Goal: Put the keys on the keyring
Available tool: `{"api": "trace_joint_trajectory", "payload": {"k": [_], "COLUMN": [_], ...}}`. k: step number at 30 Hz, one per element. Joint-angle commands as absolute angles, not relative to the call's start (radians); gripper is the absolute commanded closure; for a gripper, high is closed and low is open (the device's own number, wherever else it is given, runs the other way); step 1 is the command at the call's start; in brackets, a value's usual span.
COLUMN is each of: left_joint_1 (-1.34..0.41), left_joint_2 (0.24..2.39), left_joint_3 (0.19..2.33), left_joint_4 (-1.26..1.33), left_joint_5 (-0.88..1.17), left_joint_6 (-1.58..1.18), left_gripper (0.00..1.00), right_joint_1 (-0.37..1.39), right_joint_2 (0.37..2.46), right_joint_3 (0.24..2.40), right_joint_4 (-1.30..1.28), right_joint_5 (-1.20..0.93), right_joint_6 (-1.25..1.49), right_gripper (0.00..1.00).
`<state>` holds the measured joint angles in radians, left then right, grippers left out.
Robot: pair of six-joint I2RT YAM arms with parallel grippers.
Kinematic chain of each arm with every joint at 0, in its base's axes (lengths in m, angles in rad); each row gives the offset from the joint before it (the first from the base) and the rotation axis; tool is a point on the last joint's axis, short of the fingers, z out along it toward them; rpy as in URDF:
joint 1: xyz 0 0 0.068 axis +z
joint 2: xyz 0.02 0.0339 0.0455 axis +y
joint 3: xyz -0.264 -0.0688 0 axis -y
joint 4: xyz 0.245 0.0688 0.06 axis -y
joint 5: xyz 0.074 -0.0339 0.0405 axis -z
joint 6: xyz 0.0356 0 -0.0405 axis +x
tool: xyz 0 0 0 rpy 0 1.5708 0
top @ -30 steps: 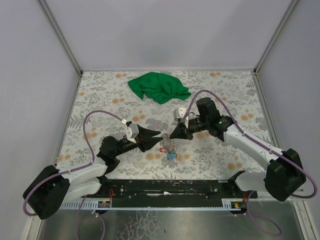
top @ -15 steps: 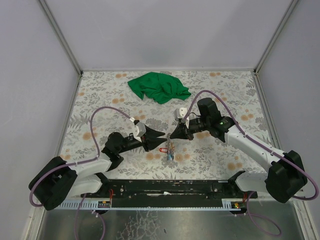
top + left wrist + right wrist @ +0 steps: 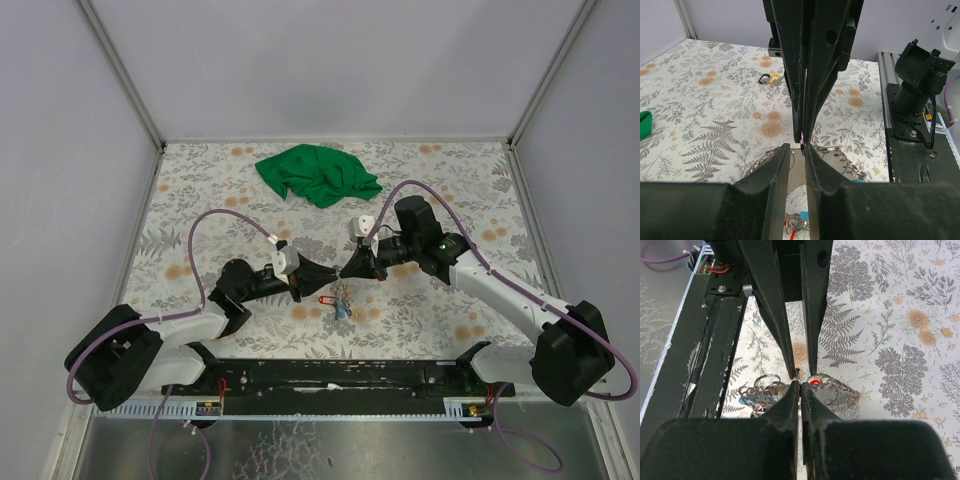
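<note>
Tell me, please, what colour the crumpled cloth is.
Green; the cloth shows best in the top external view.

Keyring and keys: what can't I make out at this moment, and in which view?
- Top external: the keyring is too small, so whether the keys are threaded on it cannot be told.
- Left wrist: the keys are mostly hidden behind the left fingers and cut by the bottom edge.
- Right wrist: what the shut right fingers pinch is hidden by their own tips.
</note>
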<state>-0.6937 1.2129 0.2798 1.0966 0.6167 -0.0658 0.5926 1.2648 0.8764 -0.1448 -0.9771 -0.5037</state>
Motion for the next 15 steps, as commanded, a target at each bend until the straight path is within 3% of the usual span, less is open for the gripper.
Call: {"api": "trace_joint_trajectory", "payload": {"k": [1, 10, 15], "left_joint_1": [-0.696, -0.696, -0.696], "left_joint_2": [1.223, 1.24, 1.237], "left_joint_3": [0.315, 0.327, 0.326], "left_joint_4": [1.114, 1.1, 1.097], "left_joint_5": [0.649, 0.656, 0.643], "left_joint_6": [-0.031, -0.031, -0.029], "left_gripper": [0.84, 0.86, 0.92], "right_joint_1": [0.589, 0.589, 0.589], "right_joint_2": [1.235, 1.235, 1.239], "right_joint_3": [0.882, 0.879, 0.878], "right_joint_4": [-0.091, -0.083, -0.082], "right_joint_5": [-1.005, -1.011, -1.014], "right_joint_6": [-0.49, -0.48, -0.477], "right_gripper": [0.99, 0.99, 0.99]}}
